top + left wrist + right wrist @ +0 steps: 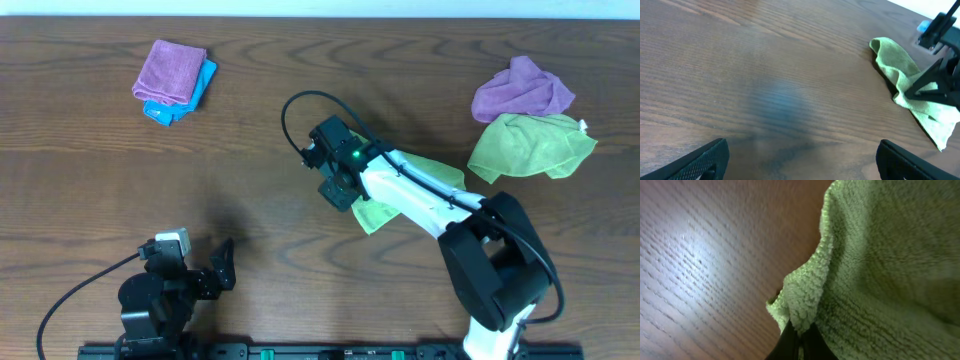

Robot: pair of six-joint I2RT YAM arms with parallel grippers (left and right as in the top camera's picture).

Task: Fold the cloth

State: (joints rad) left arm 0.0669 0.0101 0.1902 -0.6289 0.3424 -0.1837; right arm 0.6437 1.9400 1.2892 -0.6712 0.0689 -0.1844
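A light green cloth lies on the wooden table near the middle, mostly hidden under my right arm. My right gripper is shut on a corner of it. The right wrist view shows the jaws pinching the green cloth's edge just above the table. The same cloth shows in the left wrist view at the right. My left gripper is open and empty at the front left, far from the cloth; its fingers frame bare wood.
A folded purple cloth on a blue one lies at the back left. A crumpled purple cloth and a crumpled green cloth lie at the back right. The table is brown wood.
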